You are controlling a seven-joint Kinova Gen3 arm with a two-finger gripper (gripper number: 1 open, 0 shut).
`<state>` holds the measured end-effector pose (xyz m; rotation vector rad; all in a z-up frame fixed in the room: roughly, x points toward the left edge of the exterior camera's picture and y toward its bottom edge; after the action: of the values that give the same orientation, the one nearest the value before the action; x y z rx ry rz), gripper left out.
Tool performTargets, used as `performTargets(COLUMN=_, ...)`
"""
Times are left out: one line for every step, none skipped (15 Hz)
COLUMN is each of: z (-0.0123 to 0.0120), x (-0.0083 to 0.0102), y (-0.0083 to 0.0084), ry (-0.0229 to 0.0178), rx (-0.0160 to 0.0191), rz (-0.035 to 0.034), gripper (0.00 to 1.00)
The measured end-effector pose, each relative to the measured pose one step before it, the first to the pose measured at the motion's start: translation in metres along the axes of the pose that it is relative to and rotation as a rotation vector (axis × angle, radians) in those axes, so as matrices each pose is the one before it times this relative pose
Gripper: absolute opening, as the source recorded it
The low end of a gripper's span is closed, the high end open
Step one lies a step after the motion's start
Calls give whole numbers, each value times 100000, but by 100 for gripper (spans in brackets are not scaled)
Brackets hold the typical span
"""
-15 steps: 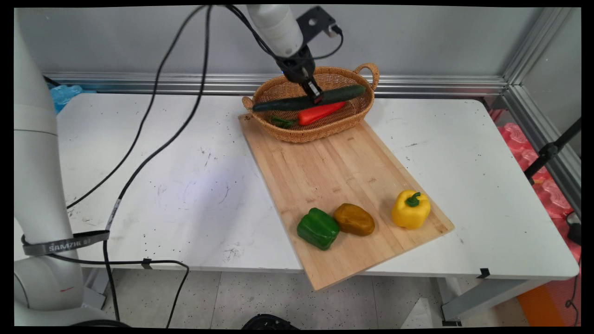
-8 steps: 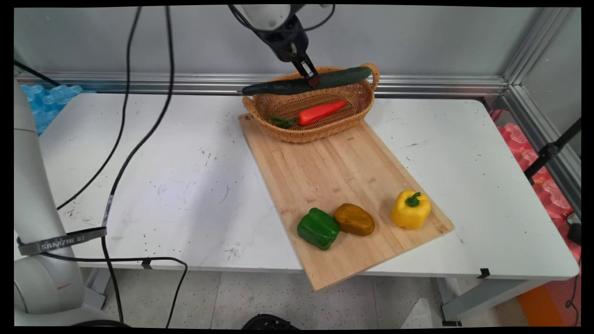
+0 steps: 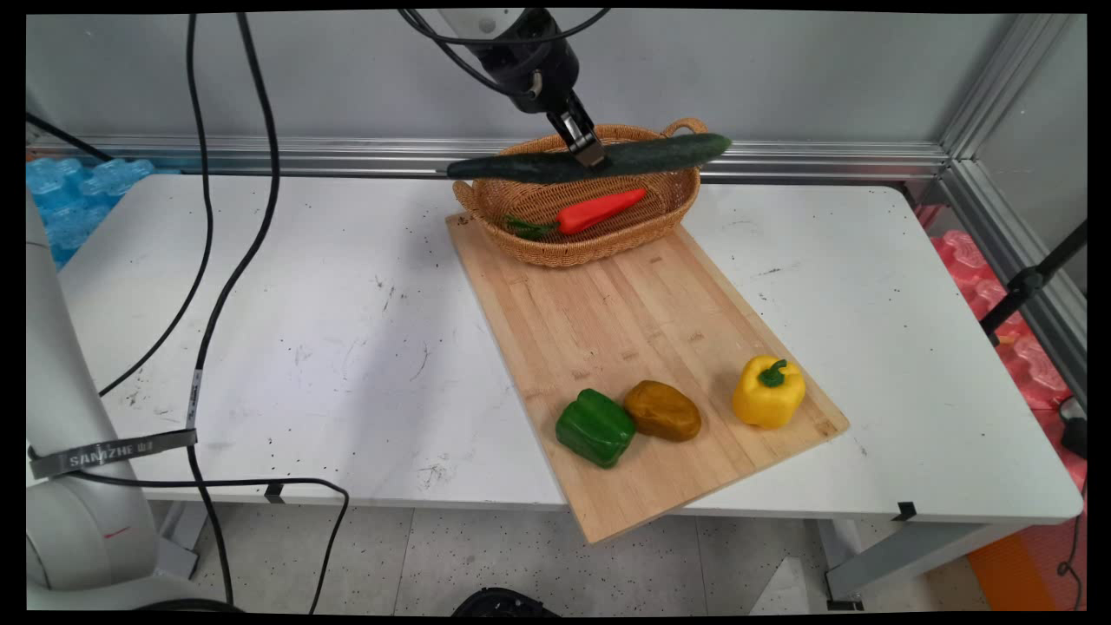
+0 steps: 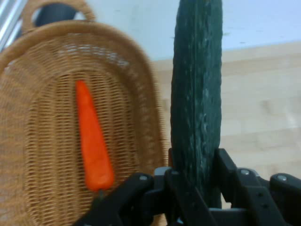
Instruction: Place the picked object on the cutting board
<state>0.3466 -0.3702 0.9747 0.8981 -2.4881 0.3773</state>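
Note:
My gripper (image 3: 590, 155) (image 4: 195, 169) is shut on a long dark green cucumber (image 3: 590, 160) (image 4: 197, 84), held level in the air above the wicker basket (image 3: 608, 247) (image 4: 42, 70). It grips the cucumber near its middle. Inside the basket lies a red carrot (image 3: 599, 209) (image 4: 94, 141) with a green top. The basket stands on the far end of a wooden cutting board (image 3: 634, 321) (image 4: 268, 108).
On the board's near end sit a green bell pepper (image 3: 595, 427), a brown potato (image 3: 662, 410) and a yellow bell pepper (image 3: 768, 391). Black cables (image 3: 208, 243) hang over the table's left side. A metal rail (image 3: 825, 161) runs along the wall behind the basket.
The gripper has lifted the cucumber up out of the basket, off the carrot, and carried it slightly to the right. The carrot stays in the basket.

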Motion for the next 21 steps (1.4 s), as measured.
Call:
performTargets(z=-109, x=-4, y=668, ry=482, rx=-1564, rz=1410, gripper=0)
performTargets(z=29, x=-19, y=456, ry=231, rx=-1097, rz=993, gripper=0)
performTargets(z=237, x=-45, y=586, ry=149, rx=-1456, rz=1527, gripper=0)
performTargets(z=304, x=-55, y=390, ry=43, rx=-958, rz=1228, gripper=0)
performTargets(z=402, x=-66, y=353, ry=-44, rx=-950, rz=1241, gripper=0)
performTargets(z=705, x=-111, y=404, ry=-78, rx=-1186, rz=1863, gripper=0)
performTargets(z=626, x=-92, y=282, ry=-51, rx=-894, rz=1785, gripper=0)
performTargets(z=481, x=-64, y=162, ry=-134, rx=-675, rz=1171, gripper=0)
performTargets(z=926, x=-99, y=260, ry=-123, rx=-1172, rz=2238, gripper=0)
performTargets(z=847, x=-71, y=182, ry=-122, rx=-1038, rz=1773, gripper=0)
performTargets(z=1060, x=-71, y=190, ry=-176, rx=-1332, rz=1897, gripper=0)
performTargets(z=945, x=-32, y=137, ry=-98, rx=-1135, rz=1605, gripper=0)
performTargets(z=1103, x=-32, y=126, ry=-166, rx=-1241, rz=1761, gripper=0)
performTargets(z=1310, x=-22, y=84, ry=-164, rx=-1322, rz=1813, gripper=0)
performTargets(z=816, x=-22, y=21, ry=-133, rx=-757, rz=961, gripper=0)
performTargets(z=1258, x=-34, y=12, ry=-208, rx=-1149, rz=1399, gripper=0)
performTargets(z=1057, x=-35, y=-11, ry=-175, rx=-890, rz=1106, gripper=0)
performTargets(z=891, x=-38, y=-4, ry=-186, rx=-827, rz=858, gripper=0)
performTargets(z=957, x=-68, y=8, ry=-284, rx=-965, rz=770, gripper=0)
performTargets(z=794, x=-84, y=28, ry=-337, rx=-863, rz=543, gripper=0)
performTargets(z=850, x=-147, y=41, ry=-453, rx=-922, rz=498, gripper=0)
